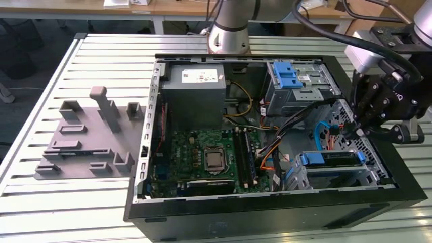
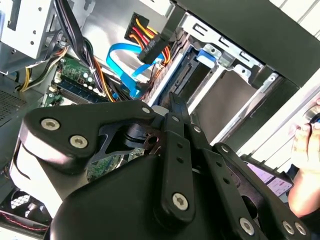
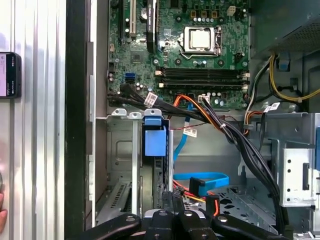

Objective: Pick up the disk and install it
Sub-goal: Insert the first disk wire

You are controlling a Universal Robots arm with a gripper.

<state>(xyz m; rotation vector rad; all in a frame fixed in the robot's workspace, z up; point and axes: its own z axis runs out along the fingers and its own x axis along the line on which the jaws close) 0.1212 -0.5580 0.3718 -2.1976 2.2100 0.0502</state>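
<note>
The slatted metal tabletop (image 1: 47,202) carries an open black computer case (image 1: 270,215) lying on its side, near the tabletop's edge on the exterior view's right. A grey moulded fixture (image 1: 88,136) sits on the slats right beside it, toward the exterior view's left. Inside the case are a grey metal box with a white sticker (image 1: 196,96), a green motherboard (image 1: 202,152) and a silver cage with a blue latch (image 1: 292,77).

The arm's black tool (image 1: 357,132) hangs over the case's right-hand wall, above the lower drive bay; it is closed.

The disk (image 1: 329,158) sits in that bay, in the case's near right corner. It stands on edge, with blue plastic at both ends and its long axis running along the case's front wall. Bundled black and orange cables (image 1: 273,147) and a blue ribbon cable (image 1: 324,129) crowd the space just beside it.

In the first wrist view the disk's blue end piece (image 3: 155,140) shows in the bay, with the blue ribbon cable (image 3: 200,181) near it and a phone (image 3: 9,75) on the slats outside the case. The second wrist view shows the tool's linkage (image 2: 170,150) and a person's hand (image 2: 305,165) beyond the case wall.
</note>
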